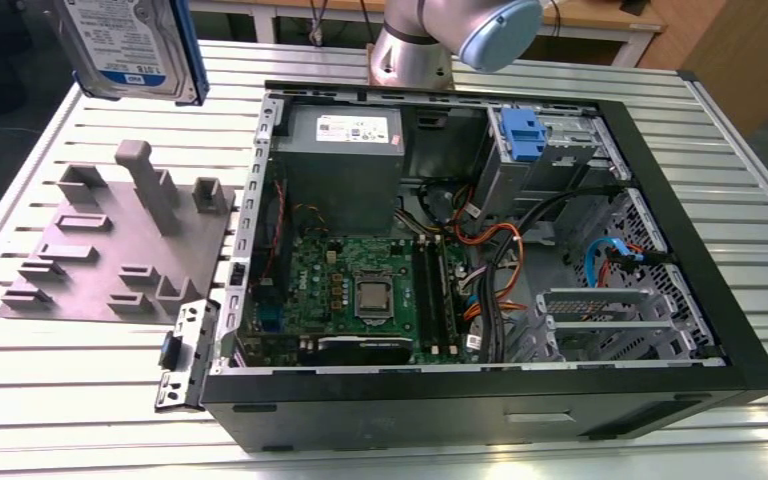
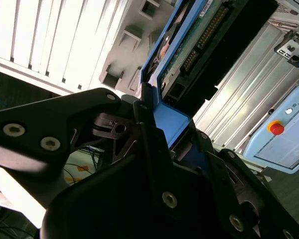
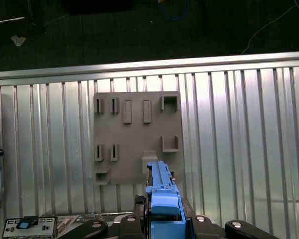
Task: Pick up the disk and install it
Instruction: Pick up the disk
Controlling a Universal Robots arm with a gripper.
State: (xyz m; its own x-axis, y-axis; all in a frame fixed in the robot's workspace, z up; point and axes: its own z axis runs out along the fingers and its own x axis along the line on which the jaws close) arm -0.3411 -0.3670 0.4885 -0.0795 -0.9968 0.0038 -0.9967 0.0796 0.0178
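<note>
At the exterior view's far left, raised clear of the slotted metal table point(image 1: 77, 400), the disk point(image 1: 131, 45) is hanging on edge, label facing the camera, a blue rail running down its side.

Item 1, gripper point(image 2: 169, 117): in the second wrist view its black fingers point(image 2: 147, 129) are closing tightly on the disk's blue end rail, with no gap showing between pads and plastic. The disk's green circuit-board side is pointing toward the wrist.

Item 2, disk in the first wrist view: it is showing edge-on as a narrow blue strip point(image 3: 162, 199), hanging above the near edge of the grey fixture plate point(image 3: 137, 134) and not touching it.

Item 3, fixture plate: it is lying flat on the table at the exterior view's left, just beside the computer case point(image 1: 491, 400), its pegs and brackets standing upright.

Item 4, computer case: it is lying on its side with the panel off (interior fully exposed). The grey power-supply box point(image 1: 344, 150) is sitting at the far side, the green motherboard point(image 1: 357, 290) nearer, and the silver drive cage point(image 1: 558, 150) with its blue latch point(image 1: 523, 135) at the far right.

Item 5, robot arm point(image 1: 424, 40): its base is standing at the table's far edge, behind the case.
</note>
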